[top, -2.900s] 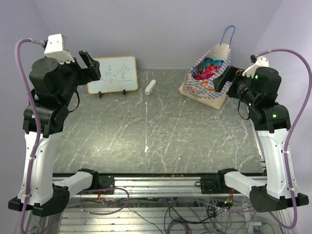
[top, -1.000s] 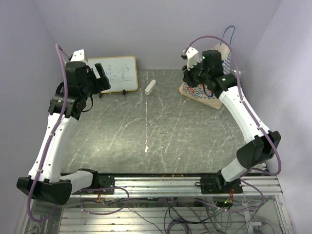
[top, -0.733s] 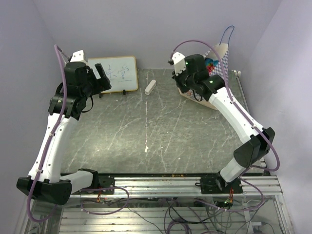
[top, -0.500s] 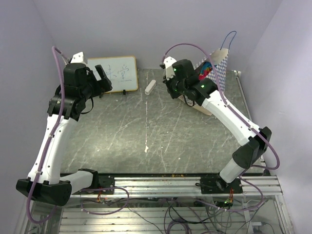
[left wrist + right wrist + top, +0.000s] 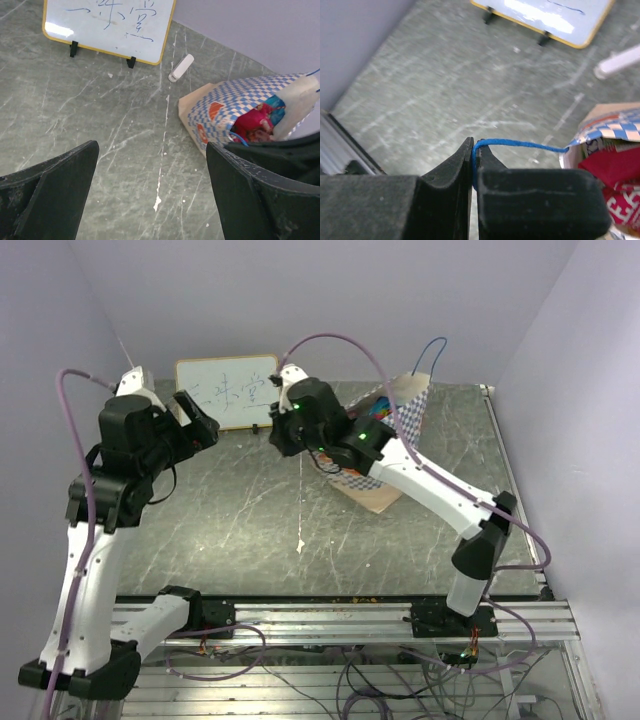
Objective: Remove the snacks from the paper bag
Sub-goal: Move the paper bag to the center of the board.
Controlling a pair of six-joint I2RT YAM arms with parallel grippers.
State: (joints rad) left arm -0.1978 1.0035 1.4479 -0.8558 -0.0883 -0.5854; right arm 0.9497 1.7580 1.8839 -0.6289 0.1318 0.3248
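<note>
The paper bag (image 5: 378, 496) leans over near the table's middle back, its checked side (image 5: 220, 107) facing the left wrist camera. My right gripper (image 5: 475, 145) is shut on one thin blue cord handle (image 5: 520, 144), pulled taut from the bag's mouth (image 5: 615, 126). In the top view that gripper (image 5: 285, 432) is just left of the bag. Snacks show inside the mouth: a pink-red packet (image 5: 254, 123), with blue beside it, and the red one again (image 5: 615, 170). My left gripper (image 5: 151, 145) is open with nothing in it, hanging over the table left of the bag (image 5: 192, 416).
A white framed writing board (image 5: 225, 390) stands at the back left. A small white oblong block (image 5: 181, 67) lies between it and the bag. The bag's other blue handle (image 5: 432, 348) sticks up at the back. Purple walls close in the table.
My right gripper, shut on the cord handle, has dragged the bag from the back right corner leftward towards the middle, tipping it. The left arm has shifted slightly, gripper still open.
</note>
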